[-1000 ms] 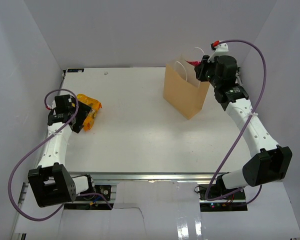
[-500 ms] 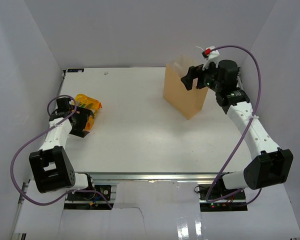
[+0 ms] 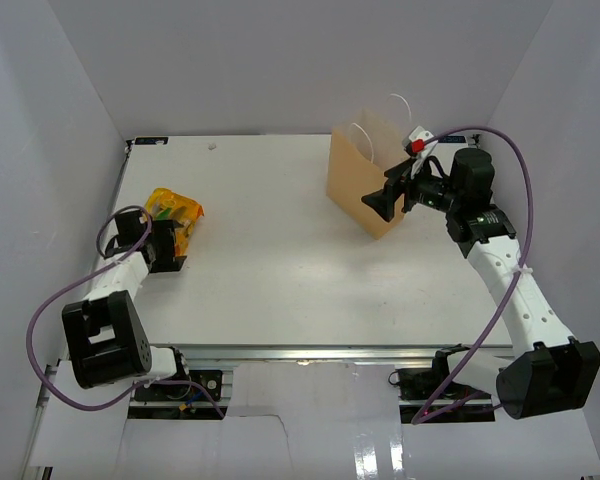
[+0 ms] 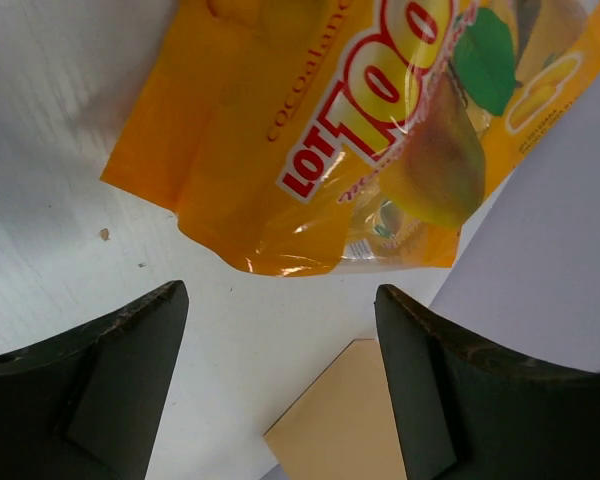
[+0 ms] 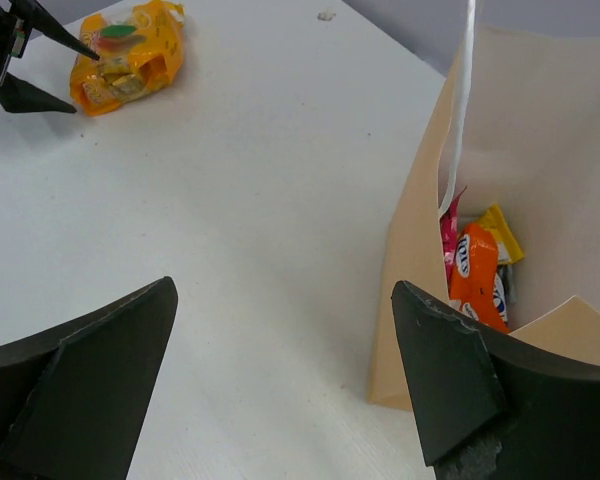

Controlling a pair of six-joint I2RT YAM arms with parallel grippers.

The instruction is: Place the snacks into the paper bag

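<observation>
An orange snack bag (image 3: 173, 212) with green and yellow print lies flat at the table's left; it fills the top of the left wrist view (image 4: 340, 130). My left gripper (image 3: 164, 247) is open just short of its near edge, with bare table between the fingers (image 4: 280, 295). The tan paper bag (image 3: 363, 180) stands upright at the back right. My right gripper (image 3: 380, 202) hangs open and empty in front of its near corner (image 5: 285, 288). Inside the paper bag (image 5: 415, 230) lie a pink packet (image 5: 447, 243), an orange packet (image 5: 475, 280) and a yellow packet (image 5: 501, 238).
White walls close in the table on the left, back and right. The paper bag's white cord handle (image 5: 465, 90) stands above its rim. My right arm's purple cable (image 3: 515, 150) loops beside the bag.
My right gripper opened over the paper bag's mouth, the pink packet left it, and it swung down in front of the bag. My left gripper came down at the orange bag's near edge.
</observation>
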